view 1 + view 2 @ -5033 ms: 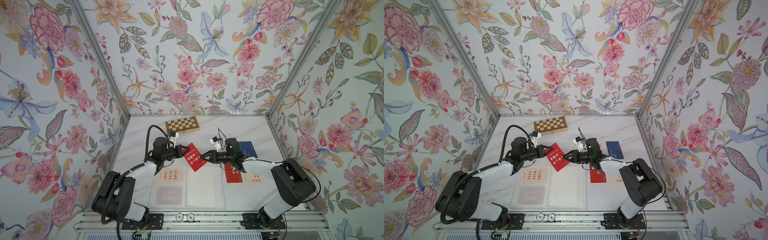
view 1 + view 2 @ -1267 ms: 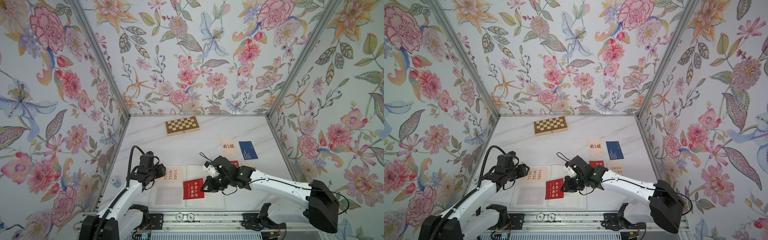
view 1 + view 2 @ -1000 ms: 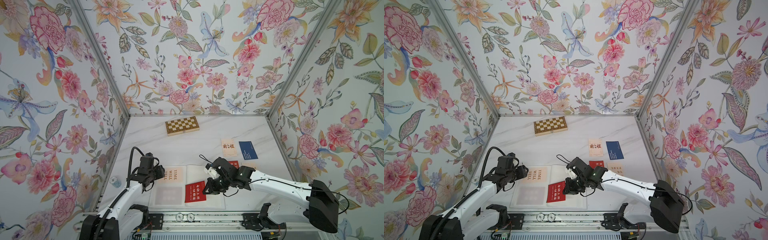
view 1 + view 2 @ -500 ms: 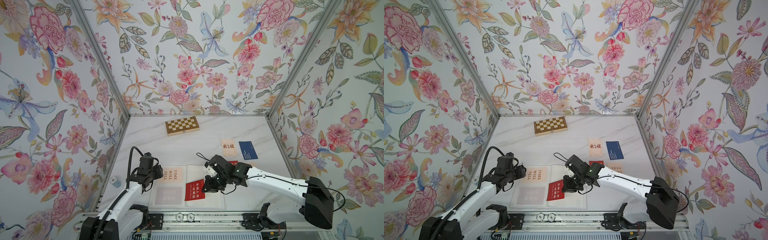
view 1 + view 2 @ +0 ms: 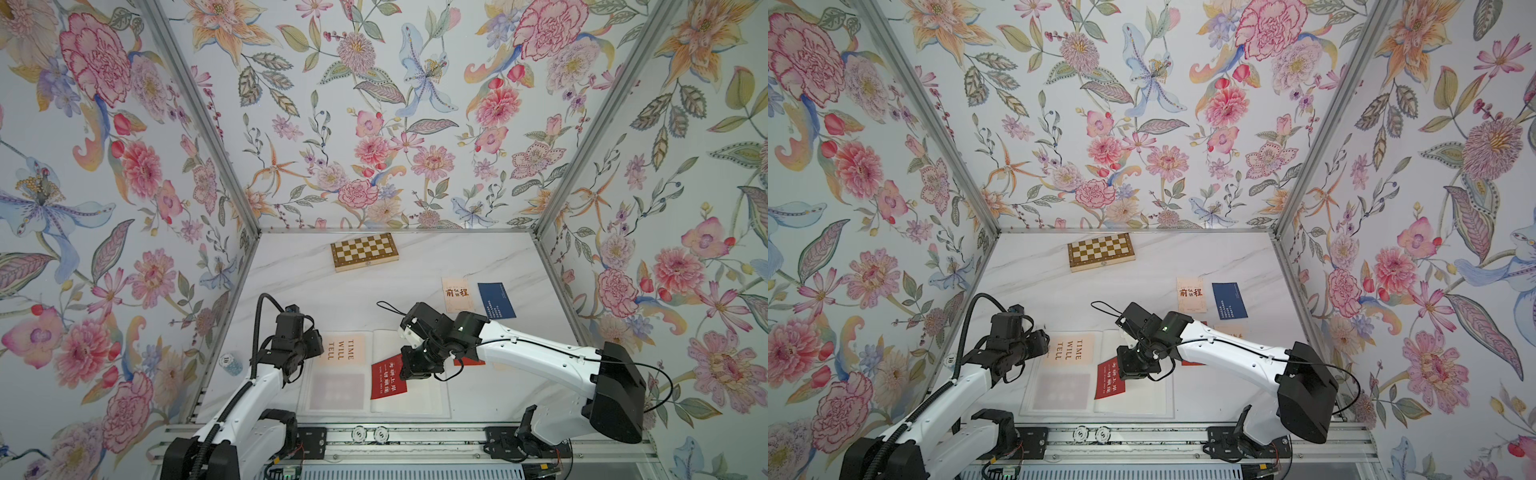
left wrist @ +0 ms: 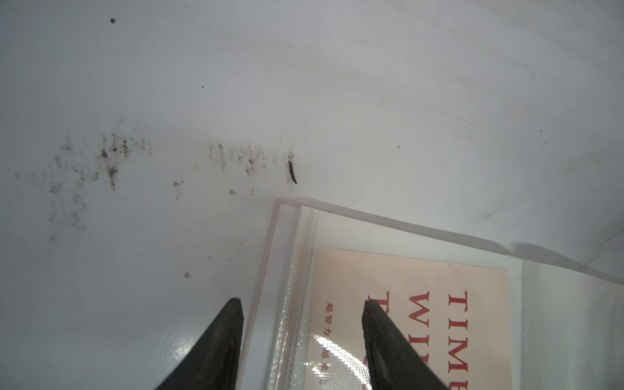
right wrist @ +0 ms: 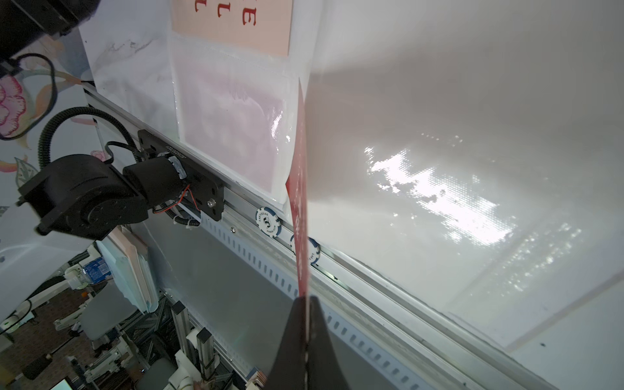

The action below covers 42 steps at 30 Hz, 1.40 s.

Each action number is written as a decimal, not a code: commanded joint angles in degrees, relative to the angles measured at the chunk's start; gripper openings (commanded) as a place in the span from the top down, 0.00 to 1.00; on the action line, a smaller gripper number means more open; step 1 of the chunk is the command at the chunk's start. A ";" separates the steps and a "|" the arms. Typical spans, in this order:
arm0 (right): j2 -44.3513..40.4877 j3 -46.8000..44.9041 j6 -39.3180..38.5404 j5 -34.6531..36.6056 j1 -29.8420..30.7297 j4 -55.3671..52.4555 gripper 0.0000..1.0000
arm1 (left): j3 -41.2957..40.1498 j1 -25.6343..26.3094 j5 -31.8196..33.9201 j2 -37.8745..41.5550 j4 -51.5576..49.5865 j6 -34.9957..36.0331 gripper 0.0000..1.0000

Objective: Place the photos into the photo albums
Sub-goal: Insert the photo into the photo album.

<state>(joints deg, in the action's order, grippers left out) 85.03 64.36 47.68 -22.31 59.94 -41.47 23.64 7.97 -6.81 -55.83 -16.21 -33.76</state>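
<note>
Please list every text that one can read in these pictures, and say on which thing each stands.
"TIME WILL TELL": sleeved cream card in the photo album.
"前程", large characters: loose cream card on the table.
"LAS VEGAS": poker chip on the front rail.
"10": round chip at the table's left edge.
"考研上岸 一切顺遂", white characters: red card in the right claw.
Too small to read: print on the navy card.

place: robot lab test booth | signs: floral panel walls point(image 5: 374, 124), aluminium mounting rail point(image 5: 432, 436), marble-look tabletop point(image 5: 374, 299), equipment clutter point(image 7: 84, 337) beyond
</note>
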 commanded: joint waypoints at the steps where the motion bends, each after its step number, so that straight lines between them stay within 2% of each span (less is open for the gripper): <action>1: 1.20 2.25 -0.93 1.90 0.83 -4.43 1.00 | -0.79 -0.71 0.65 0.69 0.61 1.24 0.44; 32: 4.64 2.97 -1.36 4.81 2.45 -4.43 1.00 | -1.14 -0.85 -0.05 0.36 1.27 1.19 0.44; 42: 4.00 -0.64 -2.38 4.29 2.72 1.77 1.00 | -1.05 -0.89 -0.14 -0.30 1.26 1.15 0.44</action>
<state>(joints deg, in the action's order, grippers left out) 88.99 64.58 46.72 -18.79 62.19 -41.60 23.22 7.75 -6.98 -55.81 -15.29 -33.58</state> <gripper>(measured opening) 0.047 0.558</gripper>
